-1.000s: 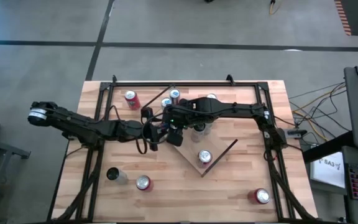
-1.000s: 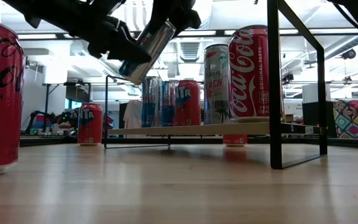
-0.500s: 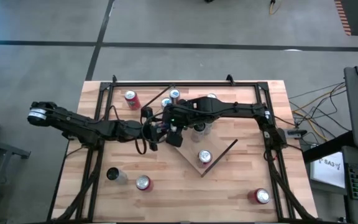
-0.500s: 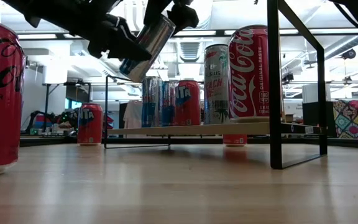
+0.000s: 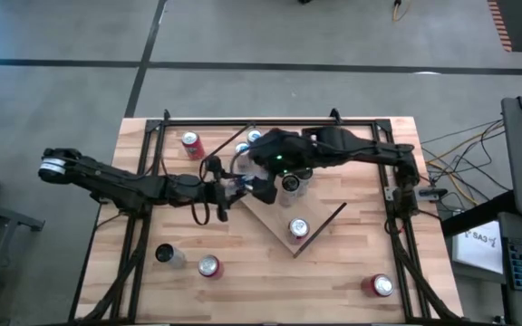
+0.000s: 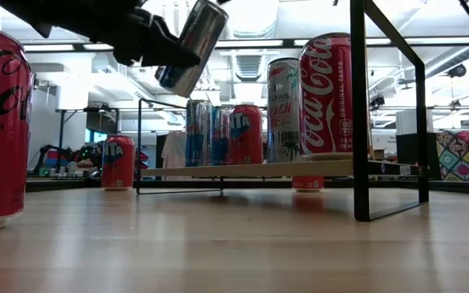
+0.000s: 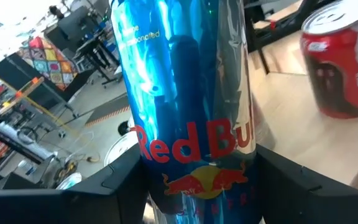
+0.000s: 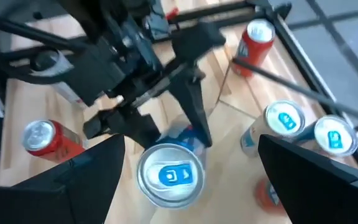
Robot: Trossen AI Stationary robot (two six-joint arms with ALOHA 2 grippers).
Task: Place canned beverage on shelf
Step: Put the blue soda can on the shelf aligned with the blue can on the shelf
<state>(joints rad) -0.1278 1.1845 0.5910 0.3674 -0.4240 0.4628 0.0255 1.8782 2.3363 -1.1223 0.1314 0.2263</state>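
While the left claw (image 7: pixel 197 186) is gripping a blue can (image 7: pixel 185 99) and holding it tilted in the air above the desk (image 5: pixel 352 263), the right claw (image 8: pixel 179 155) is hanging wide open just above the can's top, gripping nothing. The shelf (image 6: pixel 259 169) is sitting beyond the held can, carrying several upright cans (image 6: pixel 238 134) along its surface.

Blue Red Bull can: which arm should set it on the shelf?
Left. The left gripper grips the tilted blue Red Bull can above the light-wood shelf board; the right gripper is open, off it.
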